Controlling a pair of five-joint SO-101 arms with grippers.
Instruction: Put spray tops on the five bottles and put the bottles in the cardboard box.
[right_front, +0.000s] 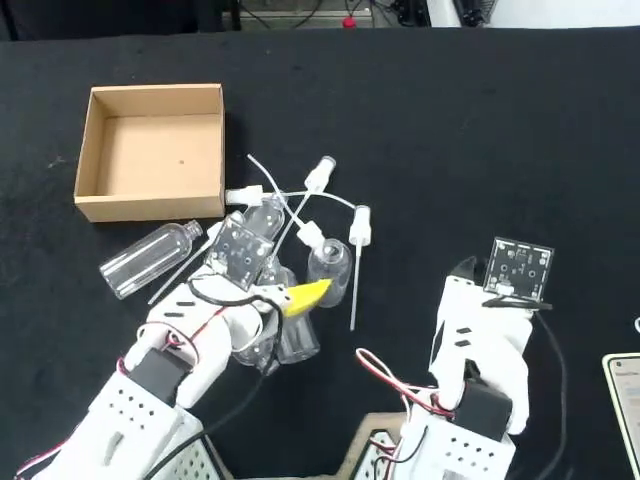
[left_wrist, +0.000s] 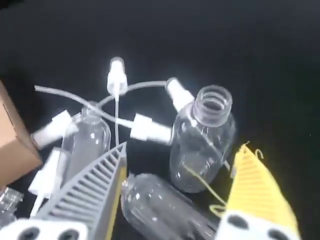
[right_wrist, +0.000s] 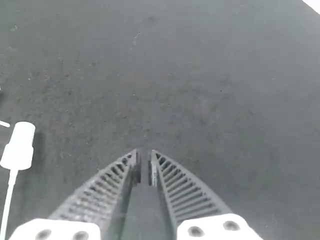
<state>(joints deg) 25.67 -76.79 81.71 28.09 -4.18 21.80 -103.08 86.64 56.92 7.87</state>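
Has the left gripper (left_wrist: 183, 149), fingers spread, over bottles (left_wrist: 202, 135) crowded beside the cardboard box (right_front: 150, 208), near the tabletop's (right_front: 500, 130) middle. Has the right gripper (right_wrist: 144, 152), fingers pressed together, over the table's right side, well apart.

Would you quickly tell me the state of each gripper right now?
Left gripper: open, poised over a lying clear bottle, not clamped on it.
Right gripper: shut, holding nothing.

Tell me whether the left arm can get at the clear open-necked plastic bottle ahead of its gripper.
Probably yes: the open left gripper sits just short of the clear open-necked plastic bottle, though a white spray top lies close beside it.
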